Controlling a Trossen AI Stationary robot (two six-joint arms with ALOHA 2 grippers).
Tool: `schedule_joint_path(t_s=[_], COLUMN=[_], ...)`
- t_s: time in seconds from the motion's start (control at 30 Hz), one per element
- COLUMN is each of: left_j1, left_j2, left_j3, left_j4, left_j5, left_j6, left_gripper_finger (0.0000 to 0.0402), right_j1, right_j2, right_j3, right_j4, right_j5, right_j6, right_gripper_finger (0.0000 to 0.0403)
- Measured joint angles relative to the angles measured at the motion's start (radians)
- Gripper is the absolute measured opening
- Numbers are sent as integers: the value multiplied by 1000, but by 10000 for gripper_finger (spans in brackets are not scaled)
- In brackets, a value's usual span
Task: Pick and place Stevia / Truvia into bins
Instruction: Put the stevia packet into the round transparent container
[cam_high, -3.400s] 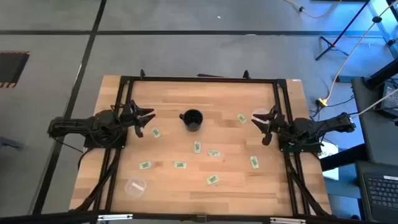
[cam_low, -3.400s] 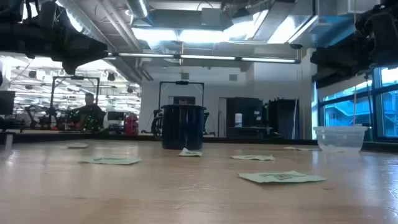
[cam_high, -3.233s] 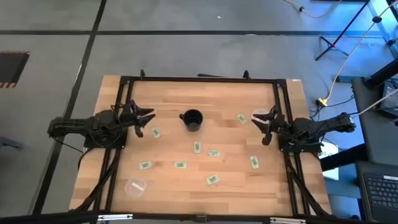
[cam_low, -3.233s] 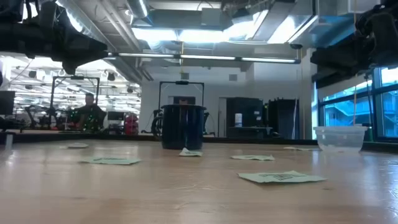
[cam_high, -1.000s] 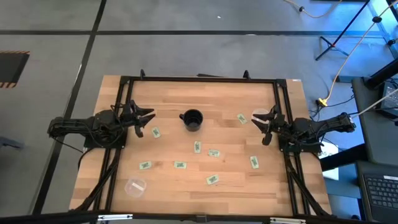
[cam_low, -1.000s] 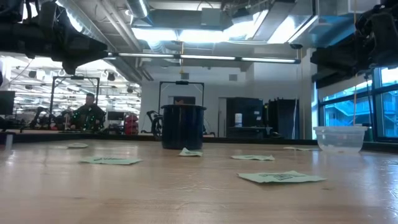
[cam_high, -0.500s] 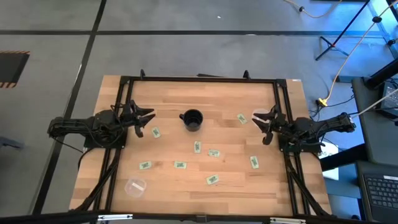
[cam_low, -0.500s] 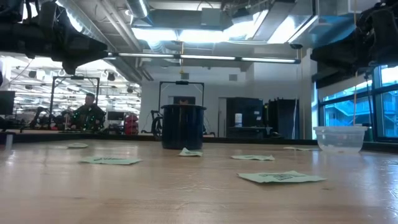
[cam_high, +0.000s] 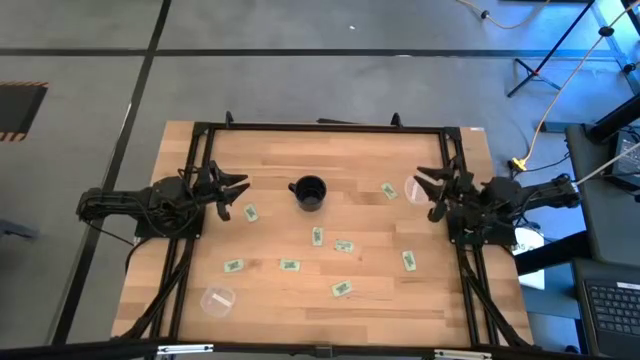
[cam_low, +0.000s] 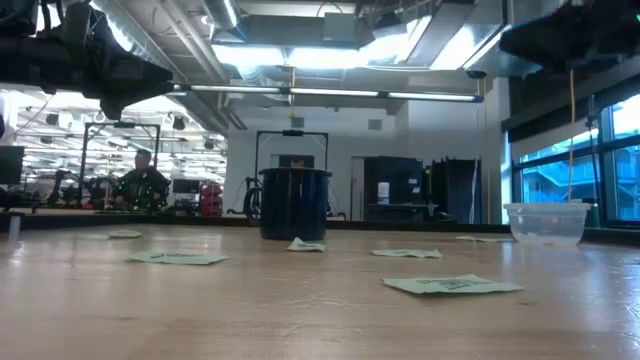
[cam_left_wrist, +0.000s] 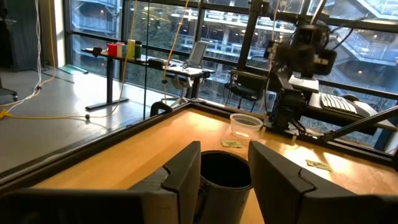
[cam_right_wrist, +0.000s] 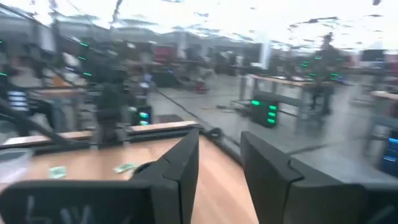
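Observation:
Several pale green Stevia packets (cam_high: 317, 236) lie flat and scattered on the wooden table, among them one (cam_high: 250, 213) near my left gripper and one (cam_high: 408, 260) near the right side. One clear bin (cam_high: 415, 189) stands by my right gripper, the other (cam_high: 216, 298) near the table's near left corner. My left gripper (cam_high: 235, 197) hovers open at the left, facing the black cup (cam_left_wrist: 227, 177). My right gripper (cam_high: 426, 193) is open and raised above the bin (cam_low: 546, 222). Neither holds anything.
A black cup (cam_high: 309, 192) stands upright at the table's far middle. A dark metal frame (cam_high: 320, 127) runs along the table's edges. A person (cam_low: 140, 182) sits in the room far behind. Bare wood lies between the packets at the table's middle.
My right gripper has risen and drawn back a little toward the table's right and far edges, tipping upward; it stays open. The left arm, the packets, the bins and the cup have kept still.

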Motion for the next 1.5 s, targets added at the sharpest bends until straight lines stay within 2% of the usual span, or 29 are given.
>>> schedule_joint_path(t_s=[0.17, 0.33, 0.4, 0.47, 0.6, 0.77, 0.83, 1.0, 1.2, 1.37, 1.5], left_j1=[0, 0, 0, 0, 0, 0, 0, 0, 0, 0, 0], left_j2=[0, 0, 0, 0, 0, 0, 0, 0, 0, 0, 0], left_j3=[0, 0, 0, 0, 0, 0, 0, 0, 0, 0, 0], left_j4=[0, 0, 0, 0, 0, 0, 0, 0, 0, 0, 0], left_j5=[0, 0, 0, 0, 0, 0, 0, 0, 0, 0, 0], left_j6=[0, 0, 0, 0, 0, 0, 0, 0, 0, 0, 0], left_gripper_finger=[130, 130, 130, 130, 130, 130, 130, 130, 130, 130, 130], right_j1=[0, -38, -81, -138, -245, -363, -418, -552, -649, -708, -731], right_j2=[249, 506, 600, 686, 843, 996, 1039, 1126, 1204, 1268, 1312], right_j3=[205, 429, 531, 622, 760, 837, 840, 820, 806, 806, 806], right_j4=[-173, -494, -669, -824, -981, -1130, -1148, -1133, -1049, -1010, -994], right_j5=[74, 117, 73, -25, -211, -271, -302, -473, -482, -577, -586], right_j6=[90, 352, 465, 543, 590, 603, 595, 487, 394, 341, 297], right_gripper_finger=[123, 123, 122, 122, 122, 122, 122, 122, 122, 123, 123])
